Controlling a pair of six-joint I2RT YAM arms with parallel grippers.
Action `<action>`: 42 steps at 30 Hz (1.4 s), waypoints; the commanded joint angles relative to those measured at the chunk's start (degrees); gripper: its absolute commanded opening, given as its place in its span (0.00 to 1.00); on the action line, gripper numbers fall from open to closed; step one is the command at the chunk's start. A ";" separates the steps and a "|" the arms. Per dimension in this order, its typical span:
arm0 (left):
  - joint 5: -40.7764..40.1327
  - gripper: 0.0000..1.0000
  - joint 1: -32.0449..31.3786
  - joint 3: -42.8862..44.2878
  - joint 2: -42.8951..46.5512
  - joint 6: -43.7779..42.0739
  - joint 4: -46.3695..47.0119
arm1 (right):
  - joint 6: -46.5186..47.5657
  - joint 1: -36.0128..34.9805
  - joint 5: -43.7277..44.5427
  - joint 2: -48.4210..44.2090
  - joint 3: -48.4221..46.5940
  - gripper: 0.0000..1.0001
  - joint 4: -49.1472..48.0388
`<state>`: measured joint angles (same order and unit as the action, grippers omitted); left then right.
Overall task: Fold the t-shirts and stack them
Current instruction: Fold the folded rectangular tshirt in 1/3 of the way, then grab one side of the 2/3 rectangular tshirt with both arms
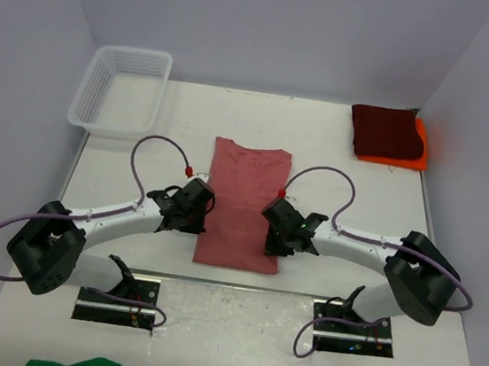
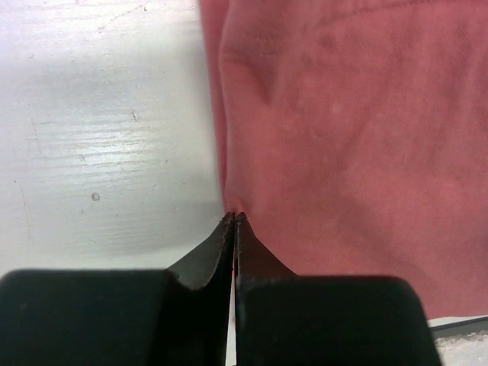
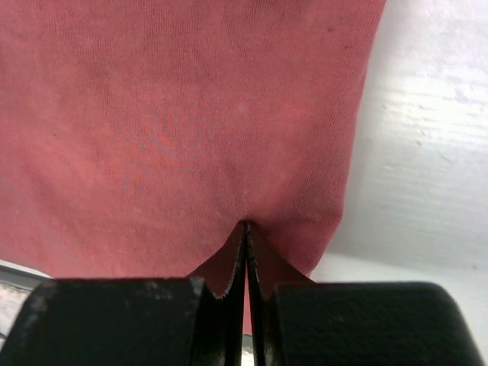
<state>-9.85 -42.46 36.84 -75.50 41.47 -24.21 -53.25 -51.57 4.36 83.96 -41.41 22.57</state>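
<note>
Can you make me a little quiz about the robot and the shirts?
1. True or false: the maroon shirt lies on top of the orange shirt.
2. The left gripper and the right gripper are both pinching: A a cup, B the rose shirt, C a towel?
3. Fill in: the white basket sits far back on the ___ side.
Key: 1 true; 2 B; 3 left.

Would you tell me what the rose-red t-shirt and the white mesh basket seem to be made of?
The rose-red t-shirt looks like soft matte knit, likely cotton: fine weave, stitched seams. The white mesh basket seems moulded plastic: a regular open lattice.
</note>
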 commanded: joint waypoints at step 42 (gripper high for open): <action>10.99 0.15 -0.70 3.68 18.46 0.71 -9.81 | -13.54 -2.83 -3.92 -40.11 28.49 0.61 -7.27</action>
<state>-0.16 -42.94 40.16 -58.04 41.45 -33.39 -65.19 -54.08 0.93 42.22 -13.67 19.18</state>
